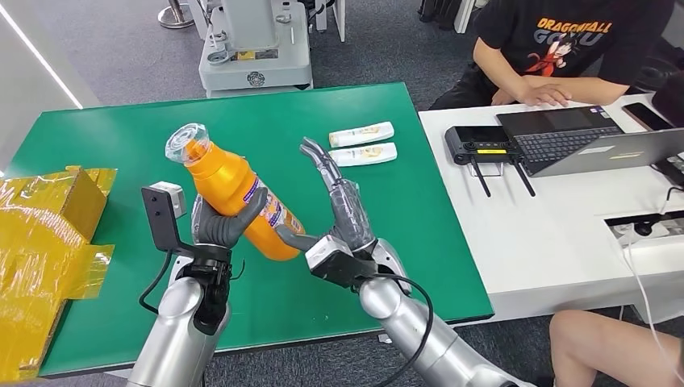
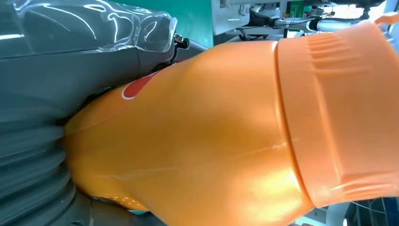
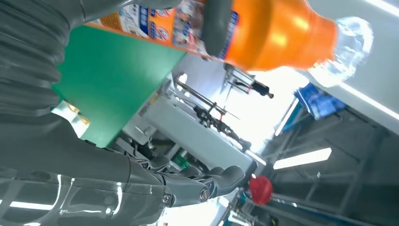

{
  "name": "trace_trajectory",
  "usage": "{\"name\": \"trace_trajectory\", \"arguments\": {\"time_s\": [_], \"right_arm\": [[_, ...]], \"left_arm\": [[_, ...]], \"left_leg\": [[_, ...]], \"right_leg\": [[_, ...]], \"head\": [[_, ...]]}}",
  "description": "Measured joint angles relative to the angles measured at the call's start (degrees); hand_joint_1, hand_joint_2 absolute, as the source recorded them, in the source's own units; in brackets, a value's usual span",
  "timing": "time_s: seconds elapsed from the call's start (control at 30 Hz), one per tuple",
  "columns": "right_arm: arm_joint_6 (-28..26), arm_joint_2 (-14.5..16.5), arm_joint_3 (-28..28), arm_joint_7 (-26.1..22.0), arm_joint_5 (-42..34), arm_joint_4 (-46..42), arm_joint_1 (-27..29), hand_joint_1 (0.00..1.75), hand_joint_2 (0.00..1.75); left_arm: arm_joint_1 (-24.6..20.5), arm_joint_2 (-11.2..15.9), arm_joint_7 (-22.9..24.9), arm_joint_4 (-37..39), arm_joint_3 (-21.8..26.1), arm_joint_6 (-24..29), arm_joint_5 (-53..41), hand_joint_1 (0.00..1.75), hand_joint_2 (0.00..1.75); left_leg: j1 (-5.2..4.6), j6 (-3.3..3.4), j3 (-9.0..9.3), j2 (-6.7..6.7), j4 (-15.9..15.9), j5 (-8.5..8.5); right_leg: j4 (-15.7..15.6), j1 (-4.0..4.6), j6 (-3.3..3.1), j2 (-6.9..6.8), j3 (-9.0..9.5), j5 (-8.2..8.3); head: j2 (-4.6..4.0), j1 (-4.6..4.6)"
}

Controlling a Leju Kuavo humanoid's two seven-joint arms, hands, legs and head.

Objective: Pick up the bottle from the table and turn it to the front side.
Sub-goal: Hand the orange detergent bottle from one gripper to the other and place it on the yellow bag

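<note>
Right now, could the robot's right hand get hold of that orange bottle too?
Probably yes. The right hand is open beside the orange bottle, which the left hand holds above the green table; nothing stands between them.

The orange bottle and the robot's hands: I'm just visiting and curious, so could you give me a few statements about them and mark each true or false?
1. The left hand holds the orange bottle above the green table. True.
2. The bottle stands upright. False: it is tilted, cap end up and away from the robot.
3. The right hand grips the bottle too. False: its fingers are spread and hold nothing.
4. Two small white tubes lie on the table beyond the hands. True.
5. A person sits at the white table with a laptop. True.
</note>
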Motion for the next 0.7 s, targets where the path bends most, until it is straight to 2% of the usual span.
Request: {"name": "trace_trajectory", "arguments": {"time_s": [0.2, 0.33, 0.6, 0.7], "right_arm": [[-1.5, -1.4, 0.0, 0.1, -0.9, -13.6, 4.8, 0.00, 1.75], [-3.0, -1.9, 0.3, -2.0, -4.6, -22.1, 7.9, 0.00, 1.75], [-12.1, -2.5, 3.1, -7.7, -9.7, -37.2, 14.7, 0.00, 1.75], [-12.4, -2.8, 3.9, -7.7, -11.1, -39.5, 17.3, 0.00, 1.75]], "left_arm": [[0.1, 0.2, 0.0, 0.0, 0.6, 1.2, 0.1, 1.75, 1.75], [0.3, 0.5, 0.0, -0.3, 1.5, 2.0, -0.7, 1.75, 1.75], [1.6, 1.4, 0.2, -3.6, 4.4, 3.7, -3.5, 1.75, 1.75], [2.7, 2.0, 0.2, -5.4, 6.2, 4.7, -5.0, 1.75, 1.75]], "left_leg": [[0.00, 0.00, 0.00, 0.00, 0.0, 0.00], [0.00, 0.00, 0.00, 0.00, 0.0, 0.00], [0.00, 0.00, -0.01, 0.01, 0.0, 0.00], [0.00, 0.00, 0.00, 0.03, 0.0, 0.00]], "right_leg": [[0.0, 0.00, 0.00, 0.00, 0.00, 0.00], [0.0, 0.00, 0.00, 0.00, 0.00, 0.00], [0.0, 0.00, 0.00, 0.01, 0.01, -0.01], [0.0, 0.00, 0.00, 0.03, 0.01, -0.01]], "head": [[0.00, 0.00], [0.00, -0.01], [0.00, 0.00], [0.00, 0.00]]}}
